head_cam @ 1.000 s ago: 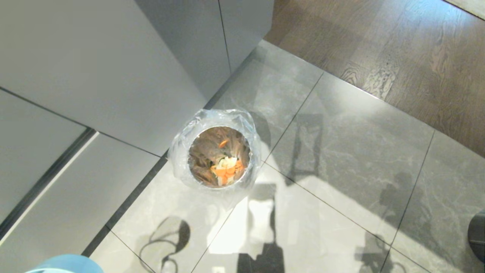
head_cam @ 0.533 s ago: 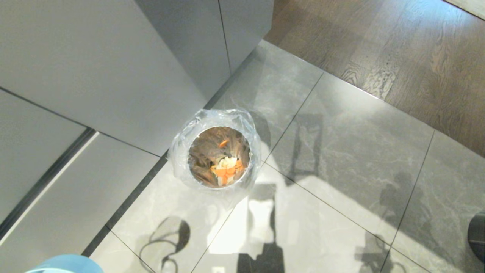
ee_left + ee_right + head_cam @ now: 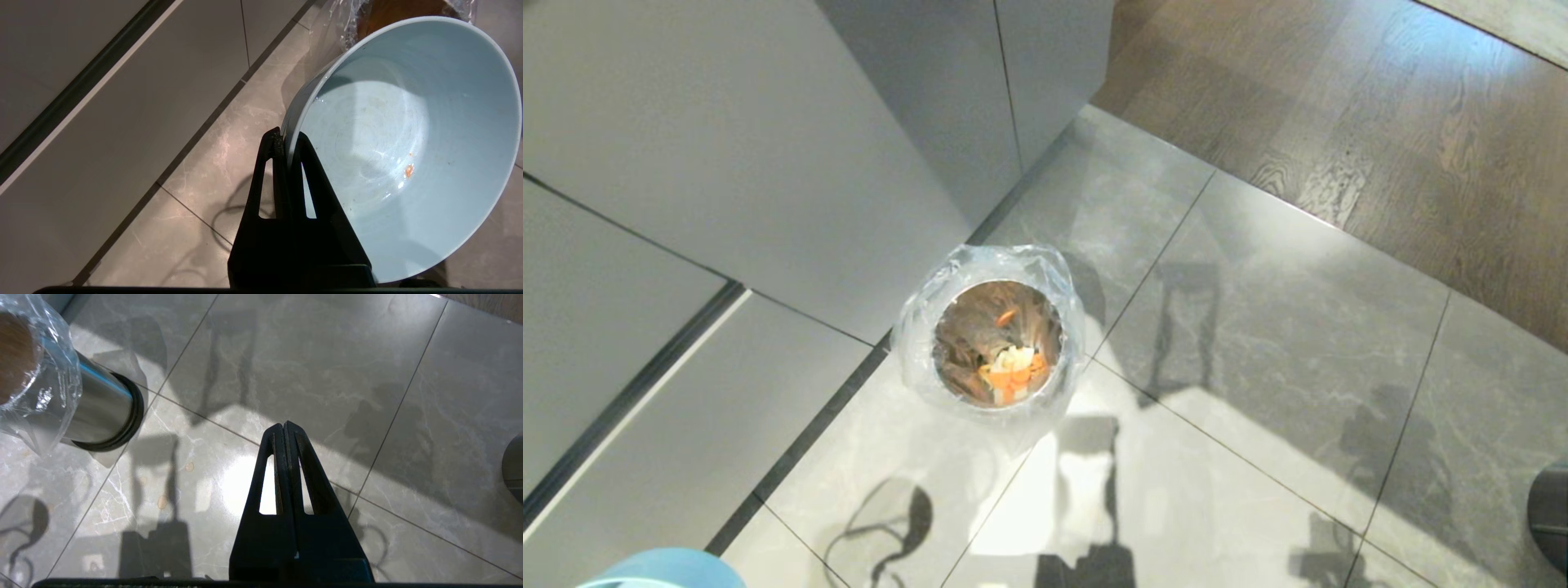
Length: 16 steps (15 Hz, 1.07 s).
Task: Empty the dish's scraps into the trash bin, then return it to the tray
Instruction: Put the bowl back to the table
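The trash bin [image 3: 988, 335], a steel cylinder lined with crinkly clear plastic, stands on the floor tiles in the middle of the head view, beside a grey cabinet. The scraps [image 3: 1011, 371], orange and pale bits, lie inside it. My left gripper [image 3: 286, 141] is shut on the rim of the dish [image 3: 408, 143], a pale blue bowl held tilted, its inside bare except for a few tiny orange specks. A sliver of the dish [image 3: 666, 570] shows at the head view's lower left edge. My right gripper [image 3: 284, 425] hangs shut and empty over the floor, to the right of the bin [image 3: 98, 412]. The tray is out of view.
Grey cabinet fronts [image 3: 768, 147] rise behind and left of the bin. Wooden flooring [image 3: 1380, 114] begins at the far right. A dark round object [image 3: 1553, 514] pokes in at the right edge. Grey tiles [image 3: 1258, 367] surround the bin.
The whole head view has shifted slightly downward, a camera move. The bin and scraps stay put; both grippers hold as before.
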Available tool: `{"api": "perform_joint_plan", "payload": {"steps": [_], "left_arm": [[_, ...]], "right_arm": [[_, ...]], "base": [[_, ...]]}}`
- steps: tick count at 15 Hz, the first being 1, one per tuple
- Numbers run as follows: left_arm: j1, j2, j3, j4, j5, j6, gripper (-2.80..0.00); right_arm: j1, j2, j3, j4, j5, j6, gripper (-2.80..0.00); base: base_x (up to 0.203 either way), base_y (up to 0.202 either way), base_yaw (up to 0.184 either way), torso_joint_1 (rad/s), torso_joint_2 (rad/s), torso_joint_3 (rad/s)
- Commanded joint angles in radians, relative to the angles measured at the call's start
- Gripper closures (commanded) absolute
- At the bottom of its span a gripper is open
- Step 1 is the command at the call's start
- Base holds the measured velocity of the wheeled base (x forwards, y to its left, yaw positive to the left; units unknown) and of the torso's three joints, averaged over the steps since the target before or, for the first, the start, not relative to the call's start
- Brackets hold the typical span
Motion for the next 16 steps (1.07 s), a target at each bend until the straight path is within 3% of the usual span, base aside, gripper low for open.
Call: {"api": "perform_joint_plan", "payload": {"steps": [1,16], "left_arm": [[0.000,0.001,0.000,-0.002,0.000,-0.001,0.00],[0.000,0.001,0.000,-0.002,0.000,-0.004,0.00]], "right_arm": [[0.000,0.001,0.000,0.000,0.000,0.000,0.00],[0.000,0.000,0.000,0.000,0.000,0.000,0.00]], "base": [[0.000,0.000,0.000,-0.002,0.00,0.192],[0.000,0.000,0.000,0.001,0.00,0.202]]}}
